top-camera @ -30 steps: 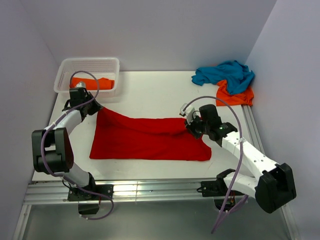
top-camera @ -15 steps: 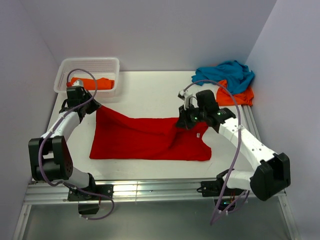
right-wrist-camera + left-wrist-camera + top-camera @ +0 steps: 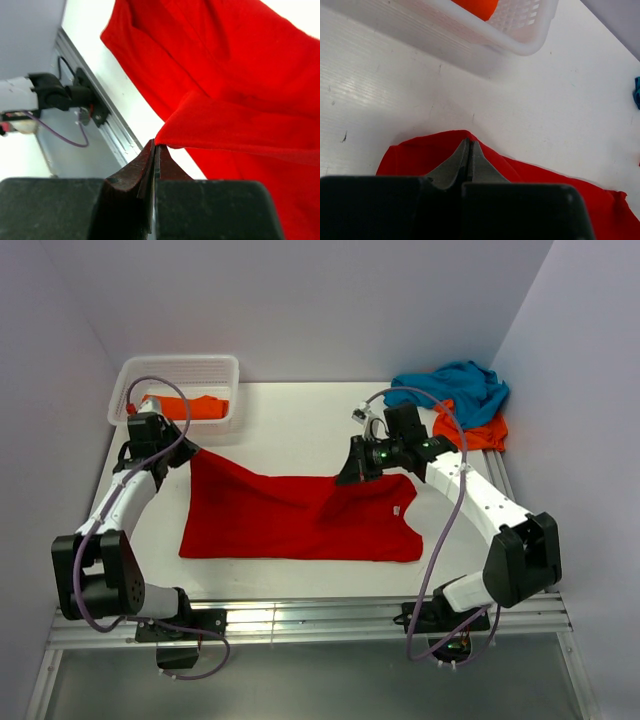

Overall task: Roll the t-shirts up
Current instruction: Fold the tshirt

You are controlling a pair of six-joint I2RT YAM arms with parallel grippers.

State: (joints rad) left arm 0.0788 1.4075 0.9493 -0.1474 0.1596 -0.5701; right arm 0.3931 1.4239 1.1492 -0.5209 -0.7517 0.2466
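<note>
A bright red t-shirt [image 3: 290, 525] lies spread across the middle of the table. My left gripper [image 3: 187, 452] is shut on its far left corner, seen as a red peak [image 3: 455, 142] at the closed left gripper [image 3: 469, 145]. My right gripper [image 3: 347, 477] is shut on a fold well in from the right edge and lifts that red cloth [image 3: 240, 115] off the table; the right gripper [image 3: 156, 147] pinches a fold tip. A teal blue t-shirt [image 3: 450, 388] lies crumpled on an orange t-shirt [image 3: 470, 428] at the far right. Another orange t-shirt [image 3: 185, 406] lies in the basket.
A white lattice basket [image 3: 135, 380] stands at the far left corner, close behind my left gripper; the basket [image 3: 520, 35] shows near in the left wrist view. Purple walls close in the back and sides. The metal rail [image 3: 300, 620] runs along the near edge.
My right gripper has moved back and left, drawing the held fold up and inward. My left gripper has shifted slightly toward the far side, still on its corner.
</note>
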